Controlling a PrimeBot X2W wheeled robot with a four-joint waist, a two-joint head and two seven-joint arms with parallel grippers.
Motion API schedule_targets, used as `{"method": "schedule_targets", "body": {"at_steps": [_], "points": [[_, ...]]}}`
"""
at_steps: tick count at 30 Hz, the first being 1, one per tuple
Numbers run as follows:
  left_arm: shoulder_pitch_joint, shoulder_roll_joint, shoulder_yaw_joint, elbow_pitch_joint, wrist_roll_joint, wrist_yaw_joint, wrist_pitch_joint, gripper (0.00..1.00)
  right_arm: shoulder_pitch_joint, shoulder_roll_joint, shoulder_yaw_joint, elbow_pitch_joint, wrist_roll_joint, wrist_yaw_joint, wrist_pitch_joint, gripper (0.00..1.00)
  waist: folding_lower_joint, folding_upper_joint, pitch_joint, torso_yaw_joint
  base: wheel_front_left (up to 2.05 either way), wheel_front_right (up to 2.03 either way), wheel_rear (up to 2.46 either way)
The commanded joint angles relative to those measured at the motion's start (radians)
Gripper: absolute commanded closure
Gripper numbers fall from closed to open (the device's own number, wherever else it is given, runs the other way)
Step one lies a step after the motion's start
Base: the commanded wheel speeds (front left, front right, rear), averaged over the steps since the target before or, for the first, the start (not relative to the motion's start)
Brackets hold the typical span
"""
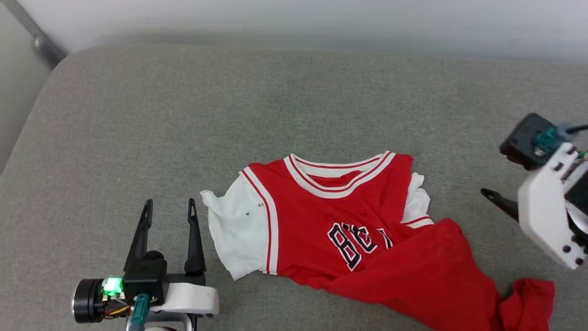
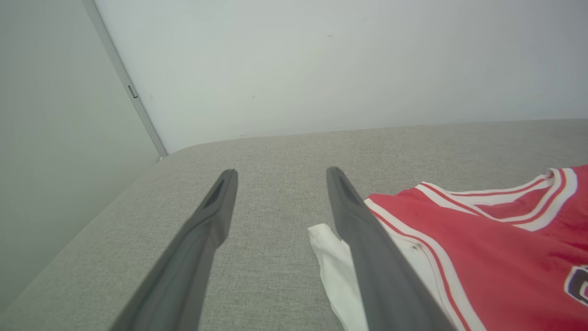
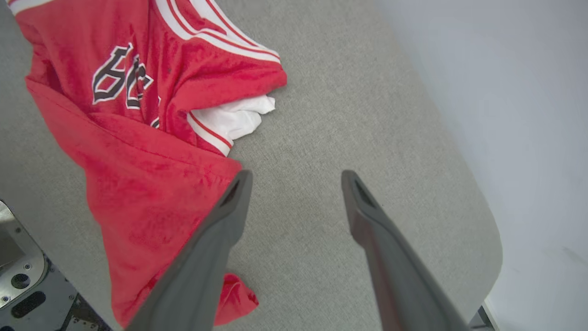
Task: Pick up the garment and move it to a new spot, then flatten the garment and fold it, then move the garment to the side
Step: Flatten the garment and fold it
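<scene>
Garment (image 1: 321, 220) lies front-up, collar far, hem trailing near-right; left claw (image 1: 169, 202) and right claw (image 3: 297, 177) both spread, empty.

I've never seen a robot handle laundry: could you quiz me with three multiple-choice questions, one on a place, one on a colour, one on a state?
1. The red T-shirt lies where from the left gripper? A to its right; B to its left; C between its fingers.
2. Its sleeve colour? A black; B white; C blue.
3. The right gripper is: A shut on the hem; B shut on a sleeve; C open, empty.
A: it lies right of that gripper. B: both sleeves show white. C: its jaws stand apart over the grey cushion.
</scene>
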Motion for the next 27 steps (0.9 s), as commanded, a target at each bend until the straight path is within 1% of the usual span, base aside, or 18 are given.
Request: {"method": "schedule_targets", "body": {"at_steps": [1, 3, 6, 9, 11, 12, 13, 17, 21, 22, 23, 27], "points": [[-0.015, -0.004, -0.003, -0.004, 0.008, -0.001, -0.003, 0.00, -0.031, 0.011, 0.021, 0.012, 0.005, -0.001, 0.020, 0.00, 0.0000, 0.0000, 0.029, 0.025, 0.00, 0.00, 0.00], [-0.032, -0.008, -0.011, -0.006, 0.008, -0.003, -0.003, 0.00, -0.116, 0.041, 0.112, 0.062, 0.019, -0.001, 0.083, 0.00, 0.0000, 0.0000, 0.051, 0.040, 0.00, 0.00, 0.00], [-0.058, -0.017, -0.021, -0.007, 0.004, -0.006, -0.003, 0.00, -0.224, 0.085, 0.224, 0.139, 0.035, -0.001, 0.134, 0.00, 0.0000, 0.0000, 0.087, 0.066, 0.00, 0.00, 0.00], [-0.082, -0.025, -0.029, -0.008, -0.001, -0.008, -0.003, 0.00, -0.306, 0.124, 0.325, 0.211, 0.050, -0.001, 0.148, 0.00, 0.0000, 0.0000, 0.123, 0.087, 0.00, 0.00, 0.00], [-0.096, -0.030, -0.033, -0.008, -0.005, -0.008, -0.003, 0.00, -0.351, 0.145, 0.383, 0.258, 0.059, -0.001, 0.138, 0.00, 0.0000, 0.0000, 0.146, 0.098, 0.00, 0.00, 0.00], [-0.115, -0.034, -0.038, -0.006, -0.008, -0.009, -0.003, 0.00, -0.394, 0.168, 0.471, 0.326, 0.077, -0.001, 0.121, 0.00, 0.0000, 0.0000, 0.174, 0.111, 0.00, 0.00, 0.00], [-0.122, -0.035, -0.040, -0.006, -0.009, -0.008, -0.003, 0.00, -0.405, 0.172, 0.502, 0.344, 0.081, -0.001, 0.118, 0.00, 0.0000, 0.0000, 0.181, 0.115, 0.00, 0.00, 0.00], [-0.139, -0.039, -0.041, -0.004, -0.015, -0.008, -0.003, 0.00, -0.420, 0.182, 0.591, 0.407, 0.112, -0.001, 0.078, 0.00, 0.0000, 0.0000, 0.203, 0.125, 0.00, 0.00, 0.00], [-0.143, -0.042, -0.036, 0.003, -0.016, -0.010, -0.003, 0.00, -0.402, 0.188, 0.636, 0.440, 0.118, -0.001, 0.041, 0.00, 0.0000, 0.0000, 0.211, 0.127, 0.00, 0.00, 0.00], [-0.144, -0.042, -0.033, 0.004, -0.017, -0.010, -0.003, 0.00, -0.403, 0.190, 0.639, 0.441, 0.111, -0.001, 0.029, 0.80, 0.0000, 0.0000, 0.211, 0.125, 0.00, 0.00, 0.00], [-0.144, -0.042, -0.029, 0.006, -0.016, -0.011, -0.003, 0.00, -0.406, 0.191, 0.641, 0.445, 0.109, -0.001, 0.020, 1.00, 0.0000, 0.0000, 0.208, 0.122, 0.00, 0.00, 0.00], [-0.130, -0.041, -0.013, 0.014, -0.009, -0.014, -0.003, 0.00, -0.450, 0.192, 0.637, 0.450, 0.103, -0.001, -0.042, 1.00, 0.0000, 0.0000, 0.179, 0.099, 0.00, 0.00, 0.00]]}}
